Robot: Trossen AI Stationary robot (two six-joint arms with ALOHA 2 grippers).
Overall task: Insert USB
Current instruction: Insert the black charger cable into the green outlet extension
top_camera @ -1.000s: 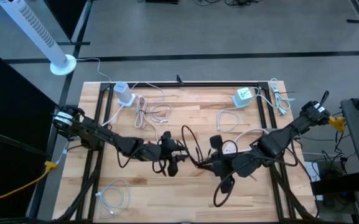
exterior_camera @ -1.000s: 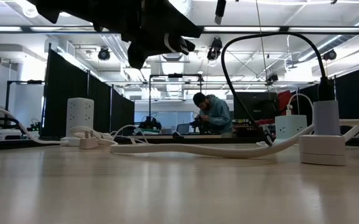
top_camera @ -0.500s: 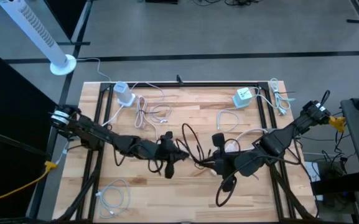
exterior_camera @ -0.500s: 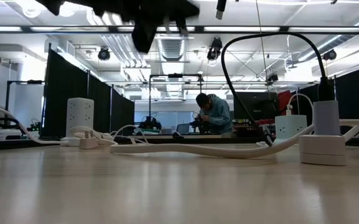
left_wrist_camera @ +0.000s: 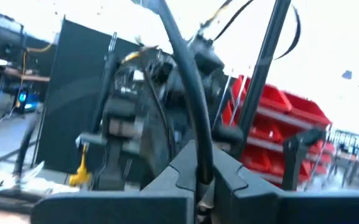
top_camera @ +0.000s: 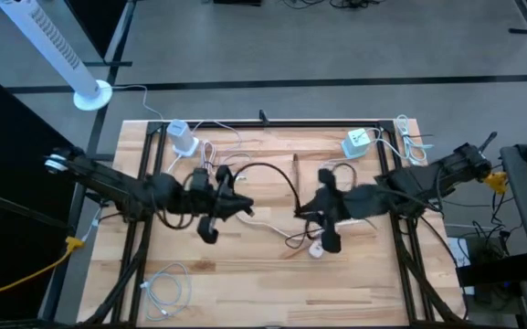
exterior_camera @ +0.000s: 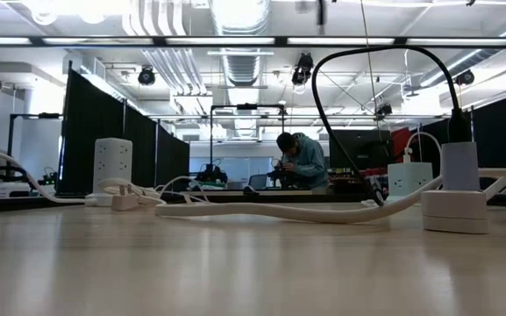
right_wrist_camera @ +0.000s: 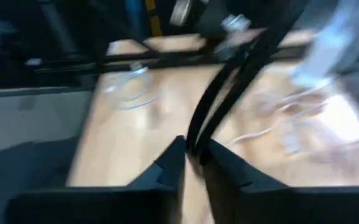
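A black cable arcs above the table's middle between both grippers. My left gripper is shut on its left end and is raised. My right gripper is opening around its right end, above a white plug block that lies on the table. In the low view, a black cable loops up from a grey adapter standing on a white block. Both grippers are above that picture. I cannot make out a USB plug or socket. My left gripper pinches the black cable between its two fingertips. The cable rises out of the fingers and bends away, clear of the table. My right gripper has the black cable between its two fingertips. The cable runs on past them over the table, and blur hides more.
Two white charger cubes stand near the far edge, with white cords beside them. Another white cord coil lies near left. A tower fan stands on the floor beyond. A person works far behind the table.
My left gripper has risen out of the low view and gone toward the table's left and far side. My right gripper has gone toward the far edge. The black cable has come up from a tangle into a wide arc between them, uncovering the white plug block.
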